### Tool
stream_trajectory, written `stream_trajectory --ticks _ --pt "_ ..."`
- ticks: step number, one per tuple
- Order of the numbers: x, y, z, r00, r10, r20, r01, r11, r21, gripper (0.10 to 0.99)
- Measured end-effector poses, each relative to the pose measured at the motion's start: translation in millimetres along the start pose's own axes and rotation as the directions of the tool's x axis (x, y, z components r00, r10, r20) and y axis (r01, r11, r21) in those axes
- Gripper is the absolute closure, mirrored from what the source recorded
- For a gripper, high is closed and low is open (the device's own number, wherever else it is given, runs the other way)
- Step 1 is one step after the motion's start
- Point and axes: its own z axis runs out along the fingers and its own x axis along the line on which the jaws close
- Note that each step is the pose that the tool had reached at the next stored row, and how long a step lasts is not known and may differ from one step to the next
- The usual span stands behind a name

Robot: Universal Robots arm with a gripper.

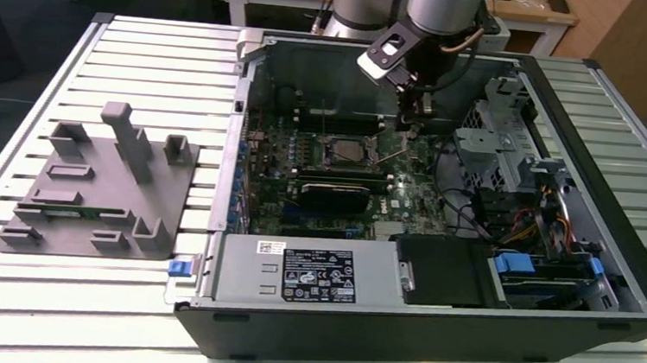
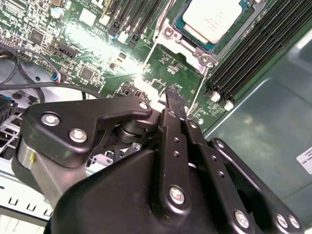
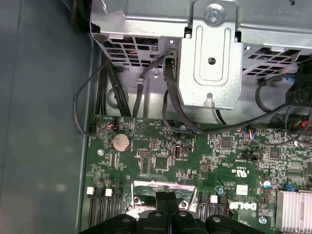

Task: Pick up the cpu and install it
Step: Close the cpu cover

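The grey fixture (image 1: 97,190) is lying near the bench's (image 1: 149,55) left edge. In the open computer case (image 1: 427,337), the cpu (image 2: 214,17) is sitting in the motherboard socket (image 2: 168,31), so placement looks done. The gripper (image 2: 173,95), pressed together and empty, is hovering just beside the socket. Whether the socket is latched cannot be told.
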Motion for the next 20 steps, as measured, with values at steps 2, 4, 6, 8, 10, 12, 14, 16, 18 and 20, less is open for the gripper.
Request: stream_trajectory --ticks 2,4,6,8,10,12,14,16,18,20 --pt "0.1 0.4 0.1 1.0 0.0 -0.0001 0.0 1.0 0.0 0.98" --pt "0.1 0.7 0.2 1.0 0.0 -0.0001 0.0 1.0 0.0 0.98" --pt "0.2 0.9 0.2 1.0 0.0 0.0 0.0 1.0 0.0 0.98" --pt "0.4 1.4 0.2 1.0 0.0 0.0002 0.0 1.0 0.0 0.98" --pt "0.6 2.2 0.2 1.0 0.0 0.0003 0.0 1.0 0.0 0.98" --pt "0.7 3.7 0.3 1.0 0.0 0.0003 0.0 1.0 0.0 0.98" --pt "0.7 4.9 0.3 1.0 0.0 0.0004 0.0 1.0 0.001 0.98" --pt "0.7 6.3 0.5 1.0 0.0 0.0003 0.0 1.0 0.001 0.98" --pt "0.6 8.3 0.6 1.0 0.0 0.0003 0.0 1.0 0.001 0.98" --pt "0.6 9.6 0.6 1.0 0.0 0.0004 0.0 1.0 0.001 0.98"
